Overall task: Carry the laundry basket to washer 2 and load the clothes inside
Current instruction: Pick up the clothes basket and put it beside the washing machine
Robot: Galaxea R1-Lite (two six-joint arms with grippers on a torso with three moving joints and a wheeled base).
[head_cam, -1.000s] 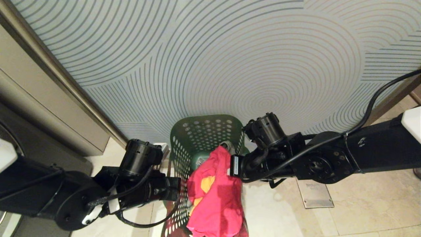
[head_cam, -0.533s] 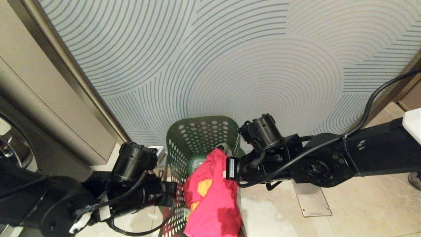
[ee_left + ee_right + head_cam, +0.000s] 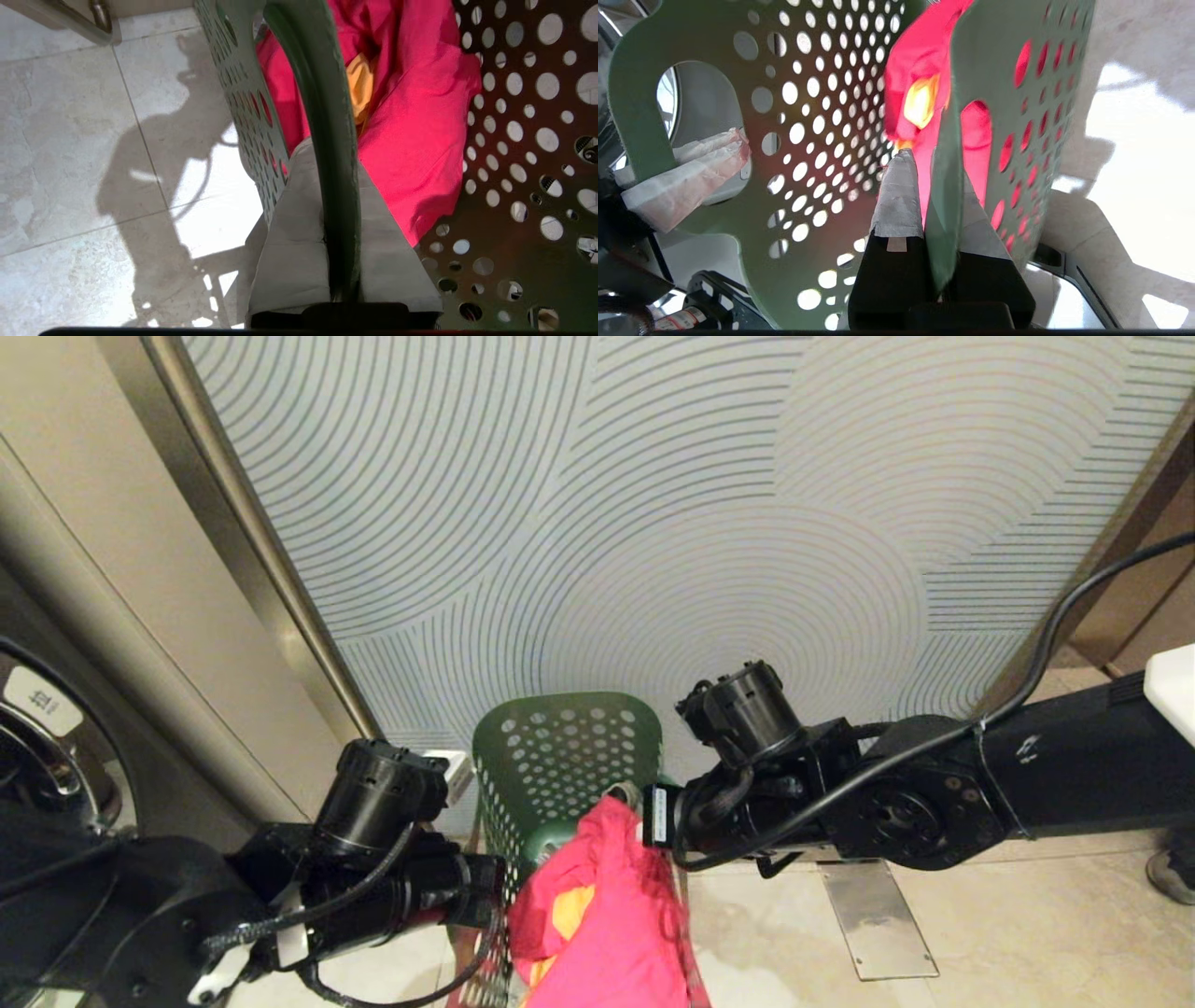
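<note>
Between your two arms, low centre in the head view: laundry basket (image 3: 560, 756) off the floor, clothes (image 3: 602, 915) heaped inside. Left gripper (image 3: 327, 261) pinches one side rim, right gripper (image 3: 931, 205) pinches the opposite rim.

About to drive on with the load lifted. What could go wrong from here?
Each tool, left and right, pinches only the thin rim of the laundry basket; a jolt could let it slip. The clothes are heaped below the rim but could spill. The patterned wall looks close ahead, so the basket might hit it.
</note>
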